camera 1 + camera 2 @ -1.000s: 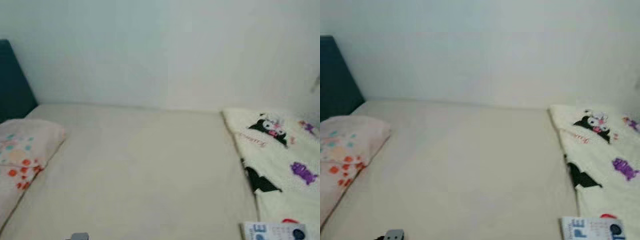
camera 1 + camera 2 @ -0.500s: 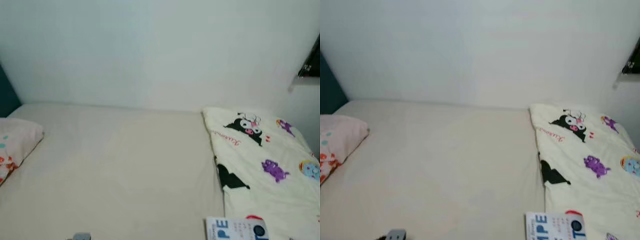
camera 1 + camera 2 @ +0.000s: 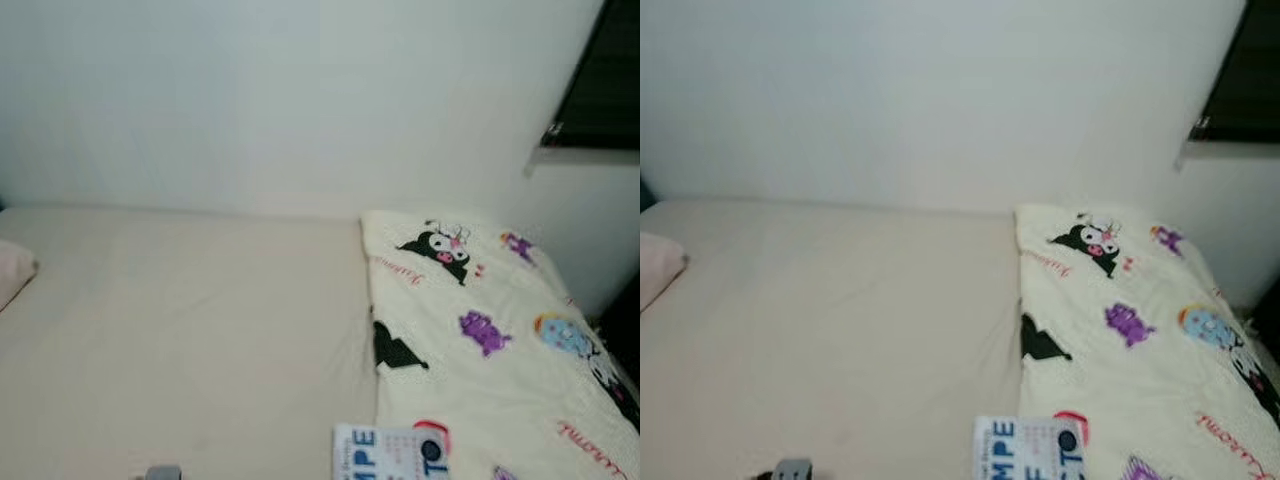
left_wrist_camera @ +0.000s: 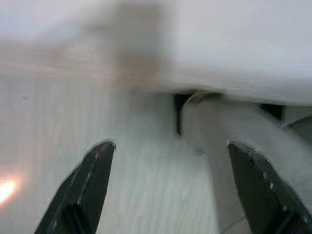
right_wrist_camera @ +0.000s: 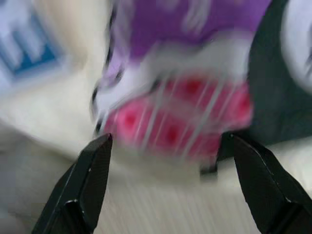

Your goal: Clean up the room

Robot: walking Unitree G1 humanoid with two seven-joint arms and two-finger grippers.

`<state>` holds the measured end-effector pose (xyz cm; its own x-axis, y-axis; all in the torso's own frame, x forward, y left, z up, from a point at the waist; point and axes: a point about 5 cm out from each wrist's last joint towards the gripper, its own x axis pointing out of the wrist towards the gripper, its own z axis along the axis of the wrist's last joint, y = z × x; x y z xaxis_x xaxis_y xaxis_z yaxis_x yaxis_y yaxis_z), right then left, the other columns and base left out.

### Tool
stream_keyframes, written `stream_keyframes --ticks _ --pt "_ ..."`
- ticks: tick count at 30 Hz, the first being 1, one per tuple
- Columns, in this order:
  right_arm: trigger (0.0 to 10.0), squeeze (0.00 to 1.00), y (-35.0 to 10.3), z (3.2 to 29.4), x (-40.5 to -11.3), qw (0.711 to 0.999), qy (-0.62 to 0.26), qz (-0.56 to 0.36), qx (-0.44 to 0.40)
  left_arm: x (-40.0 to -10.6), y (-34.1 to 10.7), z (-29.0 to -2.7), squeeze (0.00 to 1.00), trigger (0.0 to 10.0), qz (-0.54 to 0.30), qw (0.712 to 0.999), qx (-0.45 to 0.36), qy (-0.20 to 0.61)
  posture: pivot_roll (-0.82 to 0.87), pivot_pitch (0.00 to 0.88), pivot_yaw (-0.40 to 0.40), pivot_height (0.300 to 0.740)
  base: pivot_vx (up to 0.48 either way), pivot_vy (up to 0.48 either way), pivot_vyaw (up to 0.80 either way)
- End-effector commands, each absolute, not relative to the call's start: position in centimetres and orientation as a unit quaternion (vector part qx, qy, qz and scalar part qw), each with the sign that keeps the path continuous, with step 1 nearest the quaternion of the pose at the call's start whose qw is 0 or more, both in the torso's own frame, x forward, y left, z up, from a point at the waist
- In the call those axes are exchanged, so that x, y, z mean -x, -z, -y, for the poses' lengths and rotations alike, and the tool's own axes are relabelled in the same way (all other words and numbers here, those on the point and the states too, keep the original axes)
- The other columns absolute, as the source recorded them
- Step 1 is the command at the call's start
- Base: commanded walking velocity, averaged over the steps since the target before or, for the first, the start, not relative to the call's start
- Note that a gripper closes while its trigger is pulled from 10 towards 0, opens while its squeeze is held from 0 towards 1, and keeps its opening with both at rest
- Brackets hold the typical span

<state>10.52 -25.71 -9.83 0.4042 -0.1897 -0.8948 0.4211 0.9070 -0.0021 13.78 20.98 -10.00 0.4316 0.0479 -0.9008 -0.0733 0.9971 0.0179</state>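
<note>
While both arms hang low, the head views look across a bed toward a pale wall.

Bed: the bare cream mattress (image 3: 190, 340) spreads ahead of the left gripper, up to the white wall (image 3: 280, 100).

Cartoon blanket: a cream blanket (image 3: 480, 340) printed with black, purple and blue characters covers the part of the bed that lies ahead of the right gripper; its edge runs down the middle of the mattress.

Booklet: a white booklet with blue letters (image 3: 392, 452) lies on the near edge of the blanket, on the right gripper's side of the bed.

Pillow: a pale pink corner (image 3: 14, 272) shows far out on the left gripper's side, resting on the mattress.

Window: a dark pane (image 3: 603, 80) sits high in the wall beyond the blanket.

Grey part: a small grey piece (image 3: 162, 472) shows at the lower edge of the head view; what it is cannot be told.

Left gripper (image 4: 170, 183): fingers spread wide and empty, pointed at pale wood-grain floor (image 4: 73, 122) with a blurred white edge beyond.

Right gripper (image 5: 170, 180): fingers spread wide and empty, hovering close over blurred blanket print, a pink and purple figure (image 5: 180, 112) between them, blue letters off to one side.
</note>
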Motion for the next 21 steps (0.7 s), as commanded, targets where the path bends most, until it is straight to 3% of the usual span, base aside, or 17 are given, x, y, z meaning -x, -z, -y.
stream_keyframes --ticks 1,4,21 --pt "10.0 0.0 9.5 25.6 -11.6 0.843 0.184 -0.489 -0.129 -13.5 10.0 -21.4 0.0 10.0 -0.54 0.841 0.0 -0.041 -0.03 0.0 0.014 0.74 0.0 0.0 0.0" --pt "10.0 0.0 8.8 26.3 -13.2 0.857 0.177 -0.467 -0.128 -13.4 10.1 -21.6 0.0 10.0 -0.547 0.836 -0.007 -0.046 -0.03 0.0 0.015 0.74 0.0 0.0 0.0" --pt "10.0 0.0 7.8 26.3 -15.4 0.879 0.155 -0.43 -0.138 -13.5 10.0 -21.7 0.0 10.0 -0.549 0.834 -0.018 -0.042 -0.04 0.0 0.018 0.74 -0.48 0.0 0.0"
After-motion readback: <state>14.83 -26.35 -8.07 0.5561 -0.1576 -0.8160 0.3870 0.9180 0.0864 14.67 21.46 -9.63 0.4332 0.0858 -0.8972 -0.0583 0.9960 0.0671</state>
